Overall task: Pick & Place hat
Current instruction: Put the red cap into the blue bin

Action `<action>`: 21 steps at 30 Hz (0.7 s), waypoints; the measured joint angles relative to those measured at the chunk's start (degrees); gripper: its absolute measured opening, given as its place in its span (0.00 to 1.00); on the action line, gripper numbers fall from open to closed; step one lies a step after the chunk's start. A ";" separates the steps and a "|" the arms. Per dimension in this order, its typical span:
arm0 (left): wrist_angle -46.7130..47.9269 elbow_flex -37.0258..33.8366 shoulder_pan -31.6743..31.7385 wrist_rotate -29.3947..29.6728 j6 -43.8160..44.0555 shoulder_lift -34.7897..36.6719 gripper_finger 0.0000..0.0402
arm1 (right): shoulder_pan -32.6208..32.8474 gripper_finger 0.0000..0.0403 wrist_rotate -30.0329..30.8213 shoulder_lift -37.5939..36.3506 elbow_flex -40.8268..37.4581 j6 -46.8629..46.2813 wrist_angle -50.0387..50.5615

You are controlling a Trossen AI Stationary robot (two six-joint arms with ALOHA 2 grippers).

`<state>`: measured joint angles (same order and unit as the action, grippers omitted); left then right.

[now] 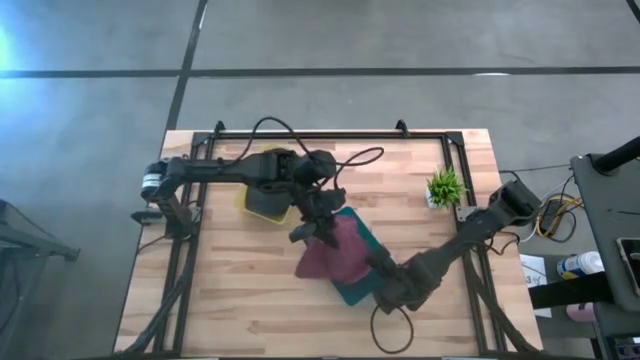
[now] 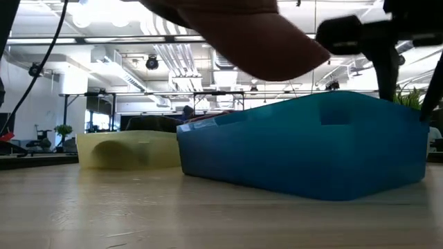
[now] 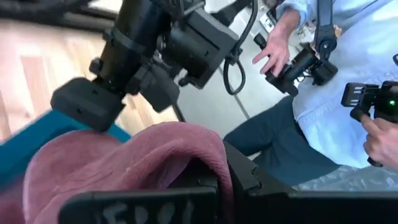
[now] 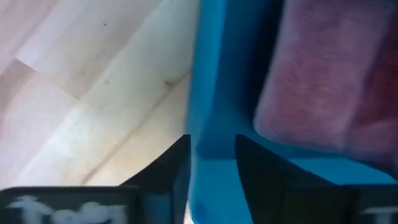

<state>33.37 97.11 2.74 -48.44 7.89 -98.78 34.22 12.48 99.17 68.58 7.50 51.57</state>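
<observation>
The maroon hat (image 1: pixel 325 258) hangs from my left gripper (image 1: pixel 318 232), partly over the teal-blue bin (image 1: pixel 365 240) and partly over the table to its left. The low view shows the hat (image 2: pixel 256 34) up in the air above the blue bin (image 2: pixel 311 145). My left gripper (image 3: pixel 211 183) is shut on the hat (image 3: pixel 124 162). My right gripper (image 1: pixel 382 285) is at the bin's near edge, partly open around its wall. The right wrist view shows the hat (image 4: pixel 336 81) over the bin's inside. My left gripper pinches a bunched fold of the hat's cloth (image 3: pixel 205 155) between its two fingers, coming from the side, tilted slightly down. The hat hangs below the fingers, lifted clear of table and bin. My right gripper straddles the blue bin's wall (image 4: pixel 211 112) near its near edge. One finger (image 4: pixel 165 171) is outside and one (image 4: pixel 267 168) inside, while the bin stands on the table.
A yellow bin (image 1: pixel 265 200) stands on the table just behind the left gripper, toward the far edge, and shows beside the blue one in the low view (image 2: pixel 128 149). A small potted plant (image 1: pixel 445 187) sits near the far right corner. A person in a light-blue shirt (image 3: pixel 348 81) stands beyond the table.
</observation>
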 joint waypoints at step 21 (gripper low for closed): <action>-5.49 0.04 1.29 -5.08 -9.72 -9.80 0.00 | 9.07 0.44 4.12 -9.17 1.75 -44.73 14.24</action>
<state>27.88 97.14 4.03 -53.52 -1.83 -108.58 43.29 16.60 90.00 70.32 -37.23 65.81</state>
